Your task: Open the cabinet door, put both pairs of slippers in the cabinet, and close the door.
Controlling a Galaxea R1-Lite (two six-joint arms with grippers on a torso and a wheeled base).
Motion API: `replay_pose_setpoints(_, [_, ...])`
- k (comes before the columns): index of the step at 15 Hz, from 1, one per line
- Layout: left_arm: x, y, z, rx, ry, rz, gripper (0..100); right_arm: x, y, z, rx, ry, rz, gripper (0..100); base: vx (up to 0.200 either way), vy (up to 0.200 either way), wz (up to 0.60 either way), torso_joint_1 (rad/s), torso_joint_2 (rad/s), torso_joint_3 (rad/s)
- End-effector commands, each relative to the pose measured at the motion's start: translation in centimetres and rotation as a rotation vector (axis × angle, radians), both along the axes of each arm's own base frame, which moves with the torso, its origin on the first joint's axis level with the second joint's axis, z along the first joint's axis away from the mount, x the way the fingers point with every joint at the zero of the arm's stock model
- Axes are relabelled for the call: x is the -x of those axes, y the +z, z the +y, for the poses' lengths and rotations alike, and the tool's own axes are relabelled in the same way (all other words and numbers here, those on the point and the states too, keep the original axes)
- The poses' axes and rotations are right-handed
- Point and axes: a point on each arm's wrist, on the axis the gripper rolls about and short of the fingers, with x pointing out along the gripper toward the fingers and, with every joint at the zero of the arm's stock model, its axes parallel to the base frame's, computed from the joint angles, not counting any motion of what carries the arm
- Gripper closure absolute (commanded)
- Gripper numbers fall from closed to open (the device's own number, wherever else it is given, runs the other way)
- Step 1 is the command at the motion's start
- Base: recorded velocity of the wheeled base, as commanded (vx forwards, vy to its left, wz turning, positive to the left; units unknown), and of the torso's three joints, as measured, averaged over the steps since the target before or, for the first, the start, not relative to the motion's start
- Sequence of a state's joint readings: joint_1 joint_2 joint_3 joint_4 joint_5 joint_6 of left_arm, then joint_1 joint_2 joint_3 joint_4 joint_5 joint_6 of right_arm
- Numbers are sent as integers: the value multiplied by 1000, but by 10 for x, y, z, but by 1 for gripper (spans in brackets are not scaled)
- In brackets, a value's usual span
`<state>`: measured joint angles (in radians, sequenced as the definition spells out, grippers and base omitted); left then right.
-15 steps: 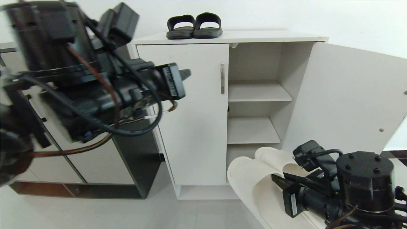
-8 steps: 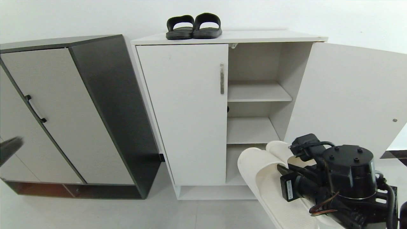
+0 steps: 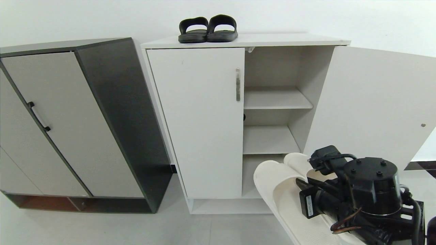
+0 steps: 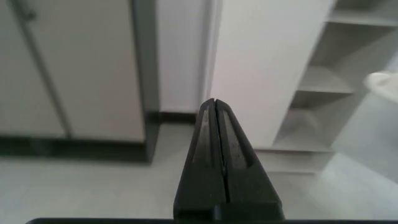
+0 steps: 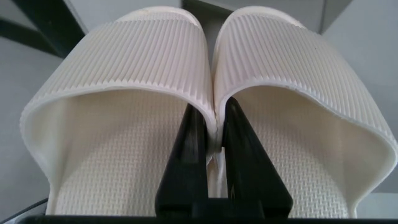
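The white cabinet point(image 3: 293, 39) stands against the wall, with its left door point(image 3: 197, 122) closed and its right door point(image 3: 371, 105) swung wide open to the robot's right. Behind the open door two bare shelves point(image 3: 276, 99) are seen, one above the other, and a bottom compartment under them. Just beside it, on the robot's left, stands a dark cabinet point(image 3: 119, 119) with a grey door point(image 3: 51, 119).

The pair of white slippers point(image 3: 282, 183) is held in the air, low, in front of the open side, at the height of the bottom compartment, with the toes pointing toward the cabinet. The right gripper point(image 5: 214, 124) holds them from behind: its fingers point(image 5: 193, 134) pinch the two inner edges of the straps, which touch each other.

The pair of black slippers point(image 3: 207, 29) lies side by side on top of the white cabinet, above the closed door.

The left gripper point(image 4: 216, 106) hangs over the grey floor point(image 4: 93, 186) before the two cabinets, its fingers pressed together with nothing between them.

A slim metal handle point(image 3: 237, 84) sits upright on the closed door's edge.
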<state>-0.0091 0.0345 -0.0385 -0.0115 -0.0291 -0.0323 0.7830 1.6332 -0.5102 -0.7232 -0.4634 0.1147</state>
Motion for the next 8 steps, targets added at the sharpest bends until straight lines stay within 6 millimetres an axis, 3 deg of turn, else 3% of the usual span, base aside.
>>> replay_pose_setpoints(1, [0,-8,-1,-31,-10,-12,100,2,-1,4,5,17,3,100,0,0,0,0,0,0])
replay_pose_setpoints(4, [0,-9,0,-45,-1,-9,100,5,-2,10,-7,42,-10,100,0,0,0,0,0,0])
replay_pose_setpoints(6, [0,-13,3,-81,131,21,100,6,-5,11,-4,45,-9,100,0,0,0,0,0,0])
replay_pose_setpoints(8, [0,-13,1,-84,62,19,100,6,-8,13,1,48,-5,100,0,0,0,0,0,0])
